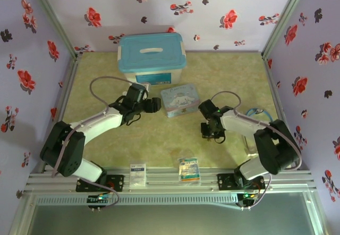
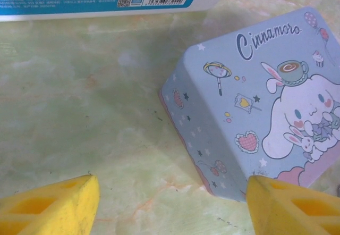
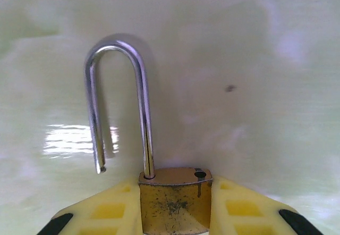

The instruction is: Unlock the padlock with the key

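Right pincer [image 1: 212, 135] pinches brass padlock [image 3: 173, 202] by its body, bottom centre of the wrist view. The shackle [image 3: 143, 112] has its free end out.
Left pincer [image 2: 171, 203] spread, empty, beside Cinnamoroll tin [image 2: 255, 112].
Risk: lock twisting in the narrow grip and dropping onto counter [image 3: 255, 59].

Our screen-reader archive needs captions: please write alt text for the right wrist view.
A brass padlock is clamped between the yellow fingers of the right gripper, its silver shackle open, one end free of the body. Behind lies a pale green marbled table.
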`<state>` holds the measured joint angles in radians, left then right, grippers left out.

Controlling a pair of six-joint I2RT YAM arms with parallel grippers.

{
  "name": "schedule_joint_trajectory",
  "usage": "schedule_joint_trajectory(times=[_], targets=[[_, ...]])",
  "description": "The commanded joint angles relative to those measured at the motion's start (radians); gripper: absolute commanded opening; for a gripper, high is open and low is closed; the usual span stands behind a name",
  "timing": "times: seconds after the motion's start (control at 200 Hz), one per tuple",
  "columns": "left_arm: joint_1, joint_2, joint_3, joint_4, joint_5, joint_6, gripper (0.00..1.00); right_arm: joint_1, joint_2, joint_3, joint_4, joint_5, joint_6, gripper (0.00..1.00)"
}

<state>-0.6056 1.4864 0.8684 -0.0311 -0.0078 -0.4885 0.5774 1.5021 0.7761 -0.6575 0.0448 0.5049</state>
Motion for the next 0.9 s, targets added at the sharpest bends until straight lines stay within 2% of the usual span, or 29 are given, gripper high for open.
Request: schedule_joint_trajectory(times=[0.0, 0.09, 0.165, 0.27, 0.34, 0.385, 0.42, 0.47, 0.515, 0.575, 0.635, 0.705, 0.805, 0.895], targets=[[0.007, -0.001, -0.01, 0.0, -0.007, -0.009, 0.74, 0.056, 0.083, 0.064, -0.14, 0.225, -0.026, 0.23], [0.013, -0.043, -0.019, -0.003, -0.007, -0.007, 0.76, 0.07, 0.126, 0.084, -0.152, 0.259, -0.017, 0.26], [0.022, -0.08, -0.01, -0.038, -0.006, 0.005, 0.77, 0.07, 0.119, 0.082, -0.137, 0.235, -0.004, 0.29], [0.055, -0.145, -0.006, -0.087, -0.004, 0.01, 0.8, 0.072, 0.087, 0.078, -0.116, 0.193, 0.012, 0.43], [0.09, -0.204, -0.019, -0.103, -0.002, 0.014, 0.83, 0.069, 0.062, 0.088, -0.106, 0.172, 0.012, 0.47], [0.114, -0.247, -0.03, -0.113, -0.007, 0.017, 0.87, 0.067, 0.043, 0.1, -0.104, 0.174, 0.006, 0.53], [0.137, -0.283, -0.042, -0.119, -0.021, 0.02, 0.99, 0.058, 0.025, 0.112, -0.101, 0.174, 0.002, 0.6], [0.172, -0.333, -0.061, -0.127, -0.046, 0.026, 1.0, 0.038, -0.006, 0.126, -0.084, 0.178, -0.011, 0.7], [0.216, -0.378, -0.076, -0.146, -0.083, 0.034, 1.0, 0.009, -0.041, 0.132, -0.056, 0.198, -0.023, 0.77], [0.286, -0.439, -0.099, -0.178, -0.145, 0.053, 1.0, -0.054, -0.097, 0.135, -0.005, 0.234, -0.048, 0.82], [0.356, -0.489, -0.129, -0.197, -0.236, 0.093, 1.0, -0.134, -0.149, 0.133, 0.062, 0.259, -0.078, 0.84], [0.437, -0.527, -0.154, -0.199, -0.287, 0.159, 1.0, -0.23, -0.202, 0.125, 0.151, 0.275, -0.113, 0.86], [0.491, -0.54, -0.268, -0.015, -0.387, 0.284, 1.0, -0.346, -0.246, 0.091, 0.293, 0.343, -0.182, 0.93], [0.536, -0.503, -0.348, 0.133, -0.4, 0.343, 1.0, -0.44, -0.25, 0.043, 0.425, 0.352, -0.24, 0.95]])
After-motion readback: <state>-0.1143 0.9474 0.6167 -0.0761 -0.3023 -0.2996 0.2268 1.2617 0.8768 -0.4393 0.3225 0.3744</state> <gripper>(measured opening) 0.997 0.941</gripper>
